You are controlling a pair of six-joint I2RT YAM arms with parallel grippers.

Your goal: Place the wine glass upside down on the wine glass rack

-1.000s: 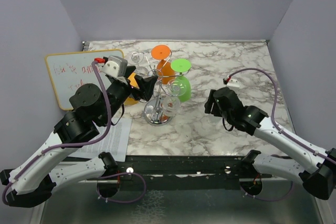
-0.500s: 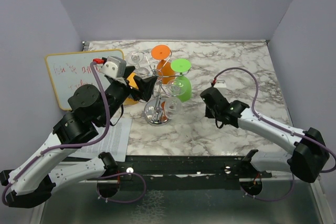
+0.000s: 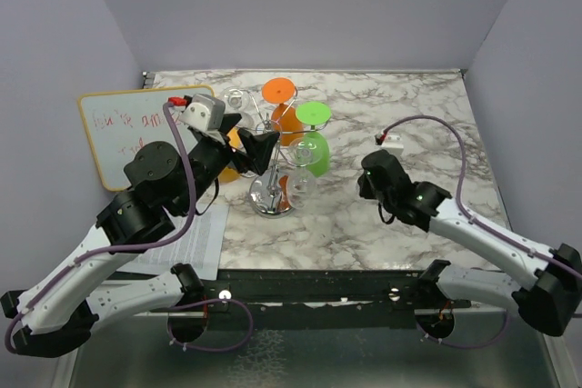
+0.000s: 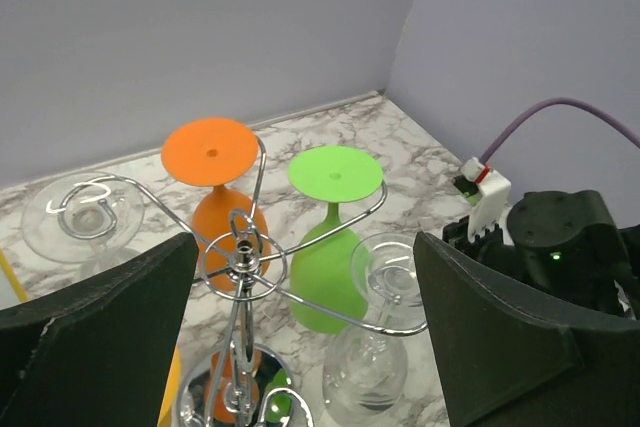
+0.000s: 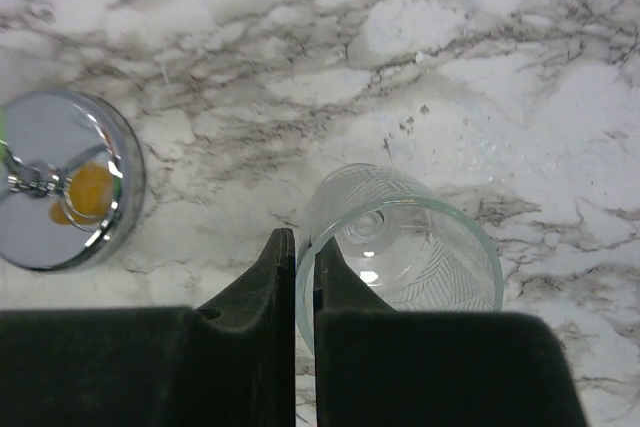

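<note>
Right of the wine glass rack point(image 3: 271, 199) the desk point(image 3: 409, 106) lies bare out to the right claw point(image 5: 303, 247), whose jaws pinch the rim of a clear wine glass point(image 5: 420, 237). Behind the rack hang an orange glass point(image 4: 210, 152) and a green glass point(image 4: 335, 177). A hung clear glass point(image 4: 372, 347) fills its right front. The left claw point(image 3: 247, 141), jaws spread, blocks its left side.

The table point(image 3: 409, 106) is white marble with grey veins. The wine glass rack point(image 4: 240, 247) is shiny chrome, with an orange spot reflected in its base. One glass point(image 4: 212, 152) is orange, another glass point(image 4: 335, 175) bright green. The clear wine glass point(image 5: 400, 247) has a fine leaf pattern. The whiteboard point(image 3: 109, 134) has a yellow frame and red writing.
</note>
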